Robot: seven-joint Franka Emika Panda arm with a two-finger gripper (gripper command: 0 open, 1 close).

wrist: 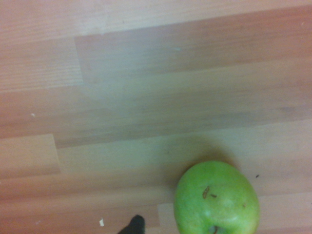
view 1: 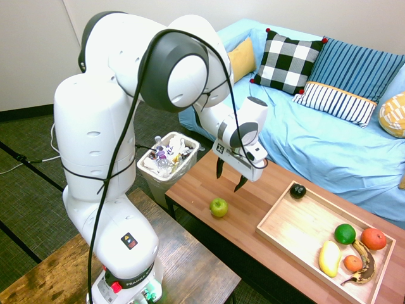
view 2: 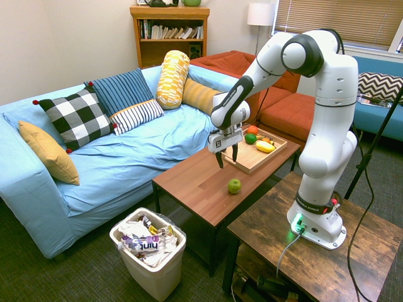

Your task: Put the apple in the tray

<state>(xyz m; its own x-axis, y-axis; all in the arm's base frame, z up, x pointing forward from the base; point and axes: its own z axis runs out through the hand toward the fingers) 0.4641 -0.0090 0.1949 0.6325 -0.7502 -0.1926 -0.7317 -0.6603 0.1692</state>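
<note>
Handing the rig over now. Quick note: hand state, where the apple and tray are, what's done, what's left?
Hand: open, empty, pointing steeply down above the coffee table, apart from the apple.
Apple: on the table's bare wood, outside the tray, untouched.
Tray: at the table's far end from the waste bin, holding other fruit, free space near the apple side.
Done: nothing placed.
Left: lower onto apple, grasp, lift, carry to tray, release.

You have the apple (view 1: 219, 206) lying on the table (view 1: 253, 183) near its front edge, well apart from the tray (view 1: 297, 228). The tray sits on the table toward its other end, with several fruits (view 1: 345, 234) in it. Your hand (view 1: 229, 177) hangs over the table behind the apple, not touching it. The sofa (view 1: 329, 139) stands behind the table, and the waste bin (view 1: 168, 158) is on the floor off the table's end.
</note>
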